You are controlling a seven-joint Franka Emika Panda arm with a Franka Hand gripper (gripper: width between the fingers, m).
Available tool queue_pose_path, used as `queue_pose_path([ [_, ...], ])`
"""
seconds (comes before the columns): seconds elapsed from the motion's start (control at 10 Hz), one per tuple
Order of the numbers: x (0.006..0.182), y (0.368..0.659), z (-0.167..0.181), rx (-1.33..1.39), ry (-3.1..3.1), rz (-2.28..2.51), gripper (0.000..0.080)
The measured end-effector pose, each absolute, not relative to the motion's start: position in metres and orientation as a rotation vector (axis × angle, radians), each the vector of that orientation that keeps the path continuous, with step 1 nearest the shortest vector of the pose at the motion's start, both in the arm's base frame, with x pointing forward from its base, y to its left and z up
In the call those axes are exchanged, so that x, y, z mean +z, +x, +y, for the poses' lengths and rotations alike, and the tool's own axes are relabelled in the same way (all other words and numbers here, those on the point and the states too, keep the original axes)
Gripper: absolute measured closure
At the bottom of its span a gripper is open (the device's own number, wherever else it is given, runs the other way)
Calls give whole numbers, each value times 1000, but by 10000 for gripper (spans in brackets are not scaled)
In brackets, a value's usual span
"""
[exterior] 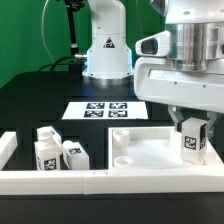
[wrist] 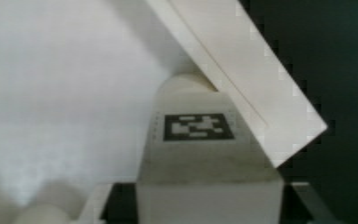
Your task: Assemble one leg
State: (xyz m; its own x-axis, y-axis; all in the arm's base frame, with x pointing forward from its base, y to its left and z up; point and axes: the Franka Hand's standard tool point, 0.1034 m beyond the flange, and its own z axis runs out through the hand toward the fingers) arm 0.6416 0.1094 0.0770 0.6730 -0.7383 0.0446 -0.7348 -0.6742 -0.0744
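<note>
My gripper (exterior: 191, 130) is shut on a leg (exterior: 191, 143), a white square post with a marker tag, held upright over the near right corner of the large flat white slab (exterior: 135, 150). In the wrist view the leg (wrist: 197, 140) fills the space between the fingers (wrist: 314, 205), its far end down at the slab (wrist: 60, 90). Three more legs (exterior: 60, 149) are in a group on the exterior view's left, near the slab's left edge.
A white fence (exterior: 100, 183) runs along the front and down both sides; its right rail shows in the wrist view (wrist: 247, 75). The marker board (exterior: 103, 110) lies behind the slab. The robot's base (exterior: 105, 50) stands at the back.
</note>
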Motion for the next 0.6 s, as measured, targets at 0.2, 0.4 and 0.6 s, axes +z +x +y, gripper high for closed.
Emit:
queue_pose_path([
  [0.2,76,640,108,-67,-2520,1762,515],
  [0.4,76,640,108,-32,-2182,2122,514],
  [0.6,75,639,107,-39,-2141,2149,514],
])
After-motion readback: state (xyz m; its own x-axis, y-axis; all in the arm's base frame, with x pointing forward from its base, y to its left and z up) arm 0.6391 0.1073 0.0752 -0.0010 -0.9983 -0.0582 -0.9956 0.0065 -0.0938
